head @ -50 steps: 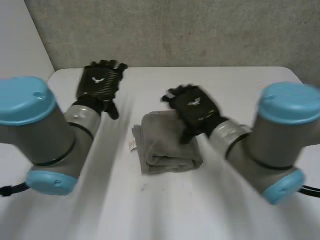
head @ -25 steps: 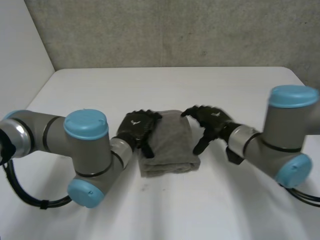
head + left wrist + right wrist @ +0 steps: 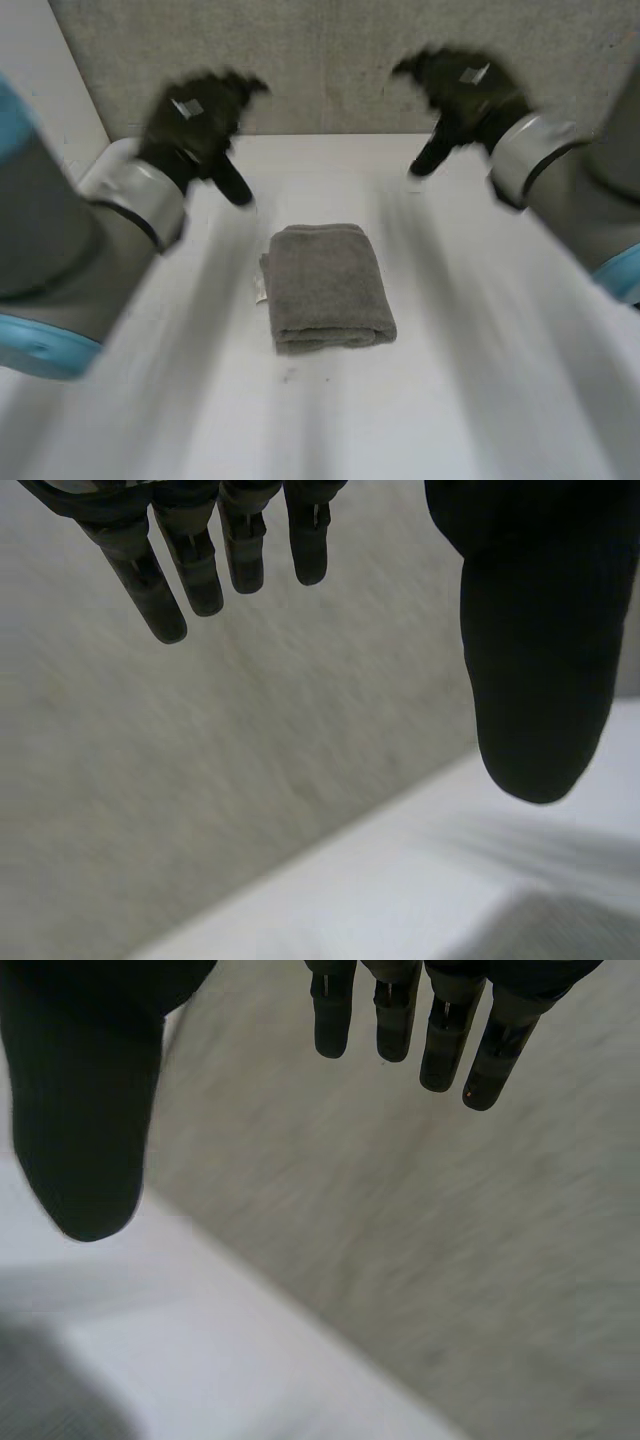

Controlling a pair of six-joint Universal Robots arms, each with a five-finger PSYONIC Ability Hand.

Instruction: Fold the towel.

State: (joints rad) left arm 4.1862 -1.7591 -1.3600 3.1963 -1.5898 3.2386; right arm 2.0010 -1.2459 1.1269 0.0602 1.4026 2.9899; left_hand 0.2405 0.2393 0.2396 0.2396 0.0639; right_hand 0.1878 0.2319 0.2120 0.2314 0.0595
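Grey towel [image 3: 328, 288], folded compact, lies mid-worktop [image 3: 480, 380], long axis pointing away from the robot, midway between the raised left hand [image 3: 195, 120] and right hand [image 3: 465, 95], neither nearer, their fingers [image 3: 240, 550] straight, slightly spread and holding nothing.

Left hand [image 3: 530, 640], right hand [image 3: 85, 1090]: palms cut off in their wrist views. Tag [image 3: 261, 291] on towel [image 3: 328, 285] too small to read.

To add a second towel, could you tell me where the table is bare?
The table is bare either side of the folded towel and in front of it. The far edge is busier: left hand and right hand hover there.
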